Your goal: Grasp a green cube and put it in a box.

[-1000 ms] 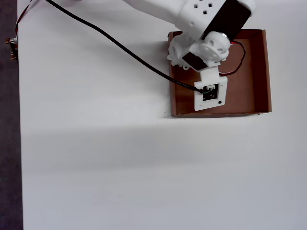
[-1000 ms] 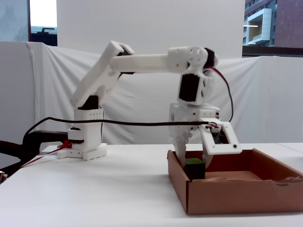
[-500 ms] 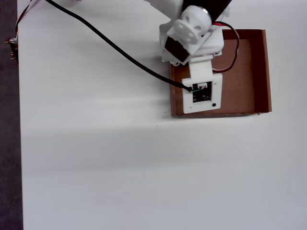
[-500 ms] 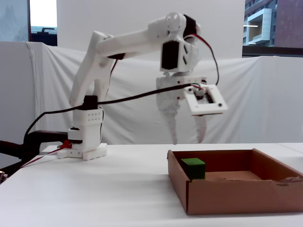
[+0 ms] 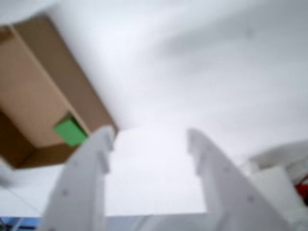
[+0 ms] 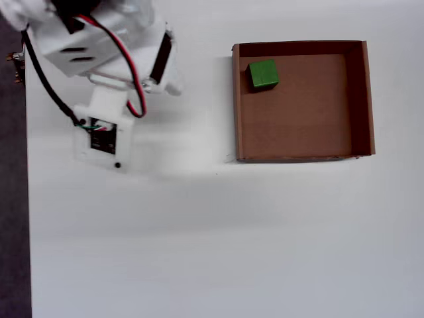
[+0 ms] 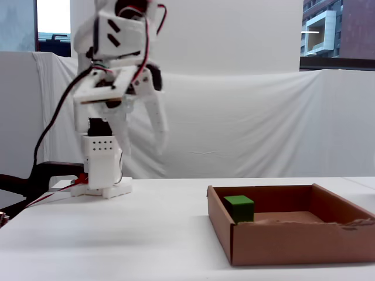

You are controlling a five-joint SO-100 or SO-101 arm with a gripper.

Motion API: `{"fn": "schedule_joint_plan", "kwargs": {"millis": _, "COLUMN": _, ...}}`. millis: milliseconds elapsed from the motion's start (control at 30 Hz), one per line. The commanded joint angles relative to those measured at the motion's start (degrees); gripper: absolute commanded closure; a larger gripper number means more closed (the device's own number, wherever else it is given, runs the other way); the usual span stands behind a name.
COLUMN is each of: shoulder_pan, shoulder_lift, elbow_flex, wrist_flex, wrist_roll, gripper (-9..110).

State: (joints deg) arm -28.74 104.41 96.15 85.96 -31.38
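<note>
Jaws spread wide and empty, the gripper (image 5: 149,137) hangs well away from the box (image 6: 358,99), where the green cube (image 6: 263,73) sits in a corner, so the placing looks done and only parking the arm remains.

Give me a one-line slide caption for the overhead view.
Green cube lies in a corner of the cardboard box; the arm sits apart, over the white table.

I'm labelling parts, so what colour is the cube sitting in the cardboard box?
Bright green. The cube shows best in the overhead view, in a corner of the brown box.
</note>
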Motion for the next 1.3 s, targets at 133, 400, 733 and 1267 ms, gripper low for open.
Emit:
{"fn": "schedule_joint_plan", "kwargs": {"millis": 133, "shoulder_pan": 14.41, "shoulder_lift": 23.55, "elbow_flex": 21.09, "wrist_flex": -8.79, "wrist_roll": -2.11, "gripper": 80}}
{"fn": "schedule_joint_plan", "kwargs": {"millis": 400, "shoulder_pan": 27.25, "shoulder_lift": 49.83, "elbow_flex": 48.08, "wrist_flex": -18.11, "wrist_roll": -4.66, "gripper": 80}}
{"fn": "schedule_joint_plan", "kwargs": {"millis": 733, "shoulder_pan": 35.16, "shoulder_lift": 72.86, "elbow_flex": 66.62, "wrist_flex": -17.31, "wrist_roll": -7.38, "gripper": 80}}
{"fn": "schedule_joint_plan", "kwargs": {"millis": 1267, "shoulder_pan": 42.71, "shoulder_lift": 77.96, "elbow_flex": 74.00, "wrist_flex": -16.96, "wrist_roll": -8.35, "gripper": 80}}
